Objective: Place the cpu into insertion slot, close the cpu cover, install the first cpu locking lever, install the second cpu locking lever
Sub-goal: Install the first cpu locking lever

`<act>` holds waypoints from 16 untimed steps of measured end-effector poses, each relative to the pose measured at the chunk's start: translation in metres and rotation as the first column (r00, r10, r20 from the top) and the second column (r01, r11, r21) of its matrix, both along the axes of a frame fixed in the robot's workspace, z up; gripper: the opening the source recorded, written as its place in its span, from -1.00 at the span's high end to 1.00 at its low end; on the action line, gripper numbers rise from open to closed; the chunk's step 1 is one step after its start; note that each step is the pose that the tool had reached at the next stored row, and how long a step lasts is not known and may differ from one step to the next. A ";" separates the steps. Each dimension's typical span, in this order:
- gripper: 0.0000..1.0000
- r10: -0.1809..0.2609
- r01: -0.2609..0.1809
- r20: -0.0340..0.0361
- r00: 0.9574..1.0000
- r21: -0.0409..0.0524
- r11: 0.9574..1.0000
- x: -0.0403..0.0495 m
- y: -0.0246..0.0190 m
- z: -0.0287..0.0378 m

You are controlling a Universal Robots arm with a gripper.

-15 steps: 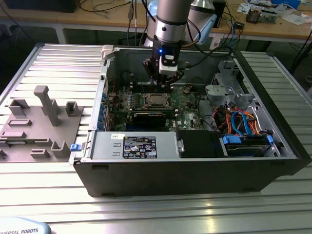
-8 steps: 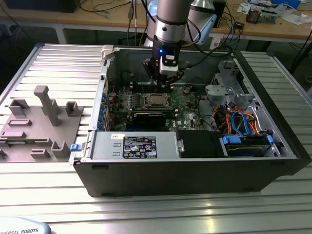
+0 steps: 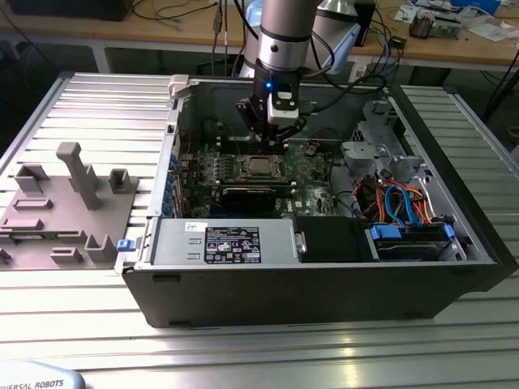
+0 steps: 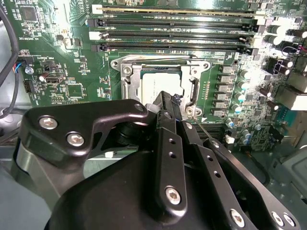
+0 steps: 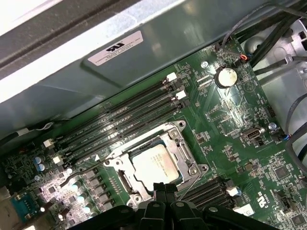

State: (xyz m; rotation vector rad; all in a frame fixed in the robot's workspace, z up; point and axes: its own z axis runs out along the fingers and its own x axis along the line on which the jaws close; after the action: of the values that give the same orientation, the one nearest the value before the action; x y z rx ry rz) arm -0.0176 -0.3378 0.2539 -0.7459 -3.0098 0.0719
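The gripper hangs low over the green motherboard inside the open PC case. Its 2 fingers look pressed together, w/ nothing seen between them; the tips sit right at the edge of the socket, on the side away from the long black memory slots.

The cpu lies flat in the insertion slot, its grey top showing. The cpu cover lies down flat around it, so the chip shows thru the big square window. So 2 steps look done.

The key thing: the tips are just beside the cover's near edge, not over the chip's middle. A thin silver wire, prob. a locking lever, runs along 1 side of the socket & passes close by the tips. In the second wrist view a thin wire also slants off beside the fingers. Can't tell if the fingers touch it, or if either lever is hooked down.
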 end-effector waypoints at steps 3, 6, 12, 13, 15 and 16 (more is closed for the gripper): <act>0.79 0.002 -0.002 0.000 1.000 0.000 1.000 0.0000 0.0000 0.0000; 0.79 0.005 -0.005 0.000 1.000 0.000 1.000 0.0000 0.0000 0.0000; 0.79 0.019 -0.019 0.000 1.000 0.000 1.000 0.0000 0.0000 0.0000; 0.79 0.021 -0.021 0.000 1.000 0.000 1.000 0.0000 0.0000 0.0000; 0.79 0.025 -0.025 0.000 1.000 0.000 1.000 0.0000 0.0000 0.0000; 0.79 0.029 -0.029 0.000 1.000 0.000 1.000 0.0000 0.0000 0.0000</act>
State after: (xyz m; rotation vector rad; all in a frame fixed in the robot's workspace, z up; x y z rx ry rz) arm -0.0176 -0.3378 0.2540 -0.7020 -3.0210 0.0730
